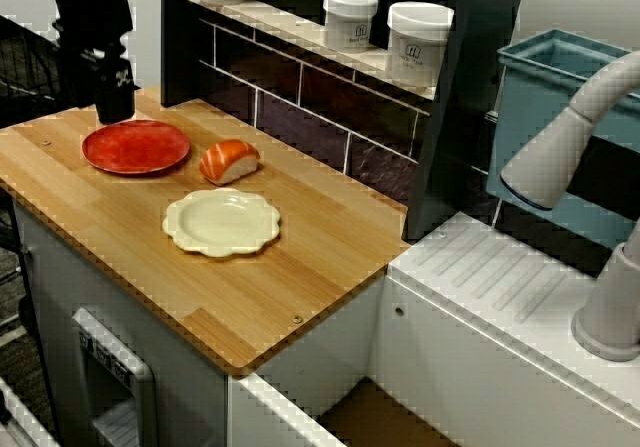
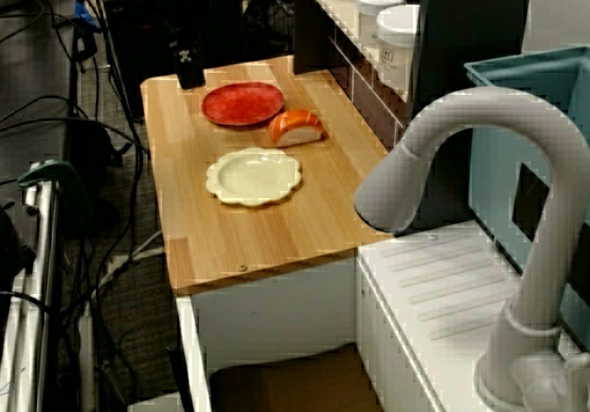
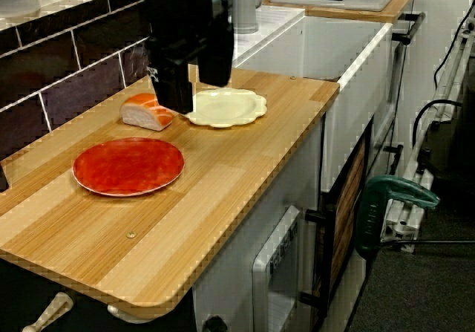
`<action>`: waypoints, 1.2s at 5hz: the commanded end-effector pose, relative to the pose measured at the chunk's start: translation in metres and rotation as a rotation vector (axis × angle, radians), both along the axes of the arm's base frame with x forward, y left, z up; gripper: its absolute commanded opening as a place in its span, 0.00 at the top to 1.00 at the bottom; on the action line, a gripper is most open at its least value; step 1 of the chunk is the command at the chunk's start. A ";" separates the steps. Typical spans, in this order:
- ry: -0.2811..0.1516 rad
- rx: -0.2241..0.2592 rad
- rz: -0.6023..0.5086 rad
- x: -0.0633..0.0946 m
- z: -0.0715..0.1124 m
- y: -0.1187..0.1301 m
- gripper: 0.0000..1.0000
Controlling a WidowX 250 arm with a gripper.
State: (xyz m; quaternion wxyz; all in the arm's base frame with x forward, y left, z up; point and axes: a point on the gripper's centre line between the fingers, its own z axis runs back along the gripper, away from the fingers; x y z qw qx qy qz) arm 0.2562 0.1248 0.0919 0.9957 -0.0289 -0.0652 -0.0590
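The black pincer (image 1: 115, 113) was seen over the far left corner of the light wooden bench (image 1: 300, 267), just beside the rim of the flat round red plate (image 1: 135, 148). It hung a short way above the wood. In the low view from the bench end, its two fingers (image 3: 174, 87) were shown apart, with a narrow gap between them and nothing held. The red plate was laid flat on the bench. Just beside it, towards the tiled wall (image 1: 300, 107), an orange-and-white toy salmon sushi piece (image 1: 229, 161) was found, parted from the plate by a slim gap. A cream scalloped plate (image 1: 221, 221) was set near both, closer to the bench's front edge. Two white lidded jars (image 1: 418, 42) were seen on the shelf (image 1: 300, 37) above.
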 end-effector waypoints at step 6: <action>0.020 0.112 0.080 0.038 -0.046 -0.015 0.00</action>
